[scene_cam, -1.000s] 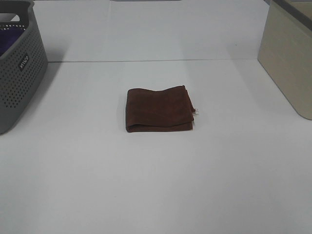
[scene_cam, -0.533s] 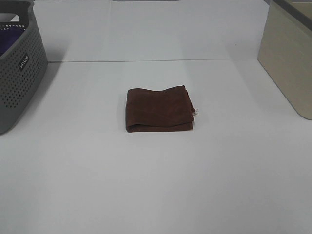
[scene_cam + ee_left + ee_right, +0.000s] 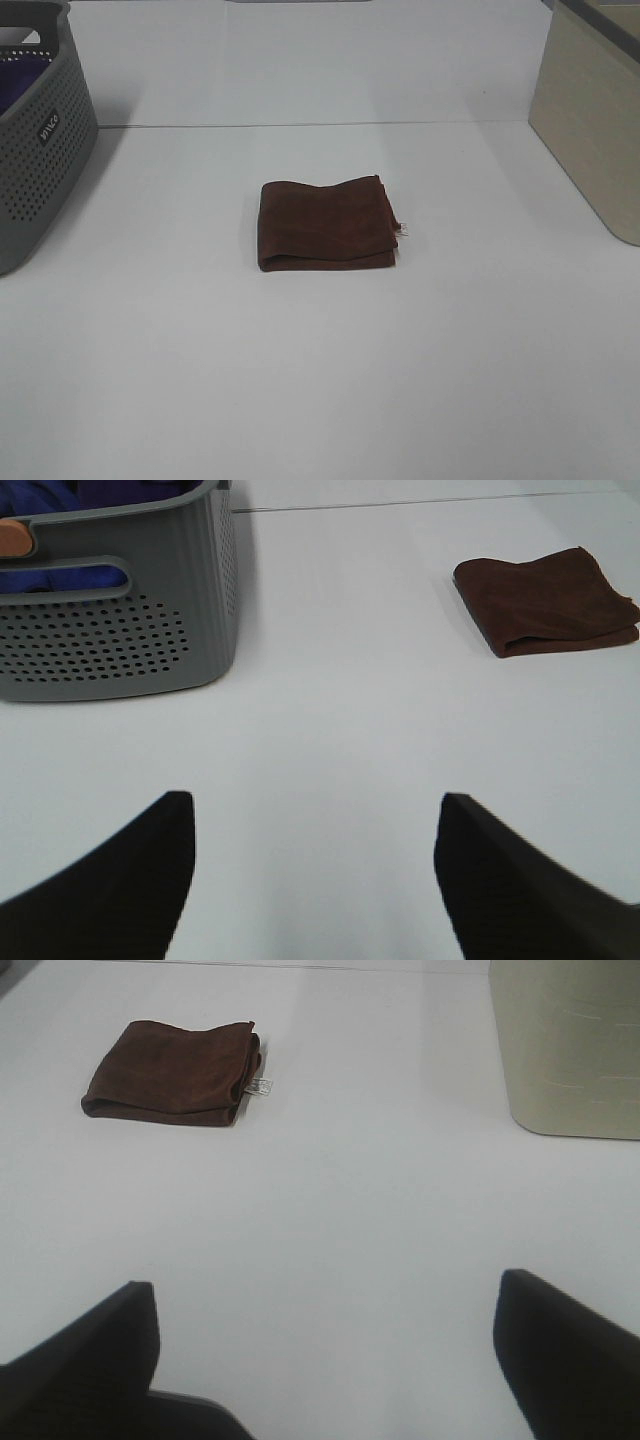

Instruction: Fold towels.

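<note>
The dark reddish-brown towel [image 3: 326,224] lies folded into a small rectangle in the middle of the white table, with its small white tag [image 3: 404,231] sticking out on the right side. It also shows in the left wrist view [image 3: 545,600] and in the right wrist view [image 3: 172,1071]. Neither arm appears in the exterior high view. My left gripper [image 3: 312,825] is open and empty, well away from the towel. My right gripper [image 3: 325,1310] is open and empty, also far from it.
A grey perforated basket [image 3: 40,150] stands at the left edge with a purple cloth [image 3: 60,495] inside. A beige bin [image 3: 590,120] stands at the right edge. The white table [image 3: 320,380] stretches around the towel.
</note>
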You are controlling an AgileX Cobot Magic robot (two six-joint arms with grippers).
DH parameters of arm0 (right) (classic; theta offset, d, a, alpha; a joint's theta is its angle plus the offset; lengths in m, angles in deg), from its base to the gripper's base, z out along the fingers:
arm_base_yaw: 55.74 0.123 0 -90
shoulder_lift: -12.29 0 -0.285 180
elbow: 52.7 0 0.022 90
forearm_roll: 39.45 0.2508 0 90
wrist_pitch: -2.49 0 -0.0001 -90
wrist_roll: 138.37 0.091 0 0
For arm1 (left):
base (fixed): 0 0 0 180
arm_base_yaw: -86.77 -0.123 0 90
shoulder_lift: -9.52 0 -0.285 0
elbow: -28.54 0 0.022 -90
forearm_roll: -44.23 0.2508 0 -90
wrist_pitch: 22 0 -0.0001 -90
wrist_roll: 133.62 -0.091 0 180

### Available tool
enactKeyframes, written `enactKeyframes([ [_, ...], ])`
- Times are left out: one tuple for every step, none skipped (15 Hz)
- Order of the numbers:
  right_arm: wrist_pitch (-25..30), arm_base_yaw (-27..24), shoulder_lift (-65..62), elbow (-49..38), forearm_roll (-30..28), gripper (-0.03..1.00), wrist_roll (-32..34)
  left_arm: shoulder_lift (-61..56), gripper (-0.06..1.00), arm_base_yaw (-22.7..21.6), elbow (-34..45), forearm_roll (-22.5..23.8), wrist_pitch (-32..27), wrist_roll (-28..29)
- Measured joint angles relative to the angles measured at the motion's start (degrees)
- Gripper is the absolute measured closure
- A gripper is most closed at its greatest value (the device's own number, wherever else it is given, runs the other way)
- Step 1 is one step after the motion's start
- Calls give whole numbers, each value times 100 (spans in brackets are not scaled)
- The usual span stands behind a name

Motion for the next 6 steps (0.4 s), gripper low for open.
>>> enactKeyframes([
  [0, 0, 0, 0, 0, 11, 0, 0, 29, 0, 0, 0, 0, 0],
  [0, 0, 0, 0, 0, 11, 0, 0, 29, 0, 0, 0, 0, 0],
  [0, 0, 0, 0, 0, 11, 0, 0, 29, 0, 0, 0, 0, 0],
  [0, 0, 0, 0, 0, 11, 0, 0, 29, 0, 0, 0, 0, 0],
  [0, 0, 0, 0, 0, 11, 0, 0, 29, 0, 0, 0, 0, 0],
  [0, 0, 0, 0, 0, 11, 0, 0, 29, 0, 0, 0, 0, 0],
])
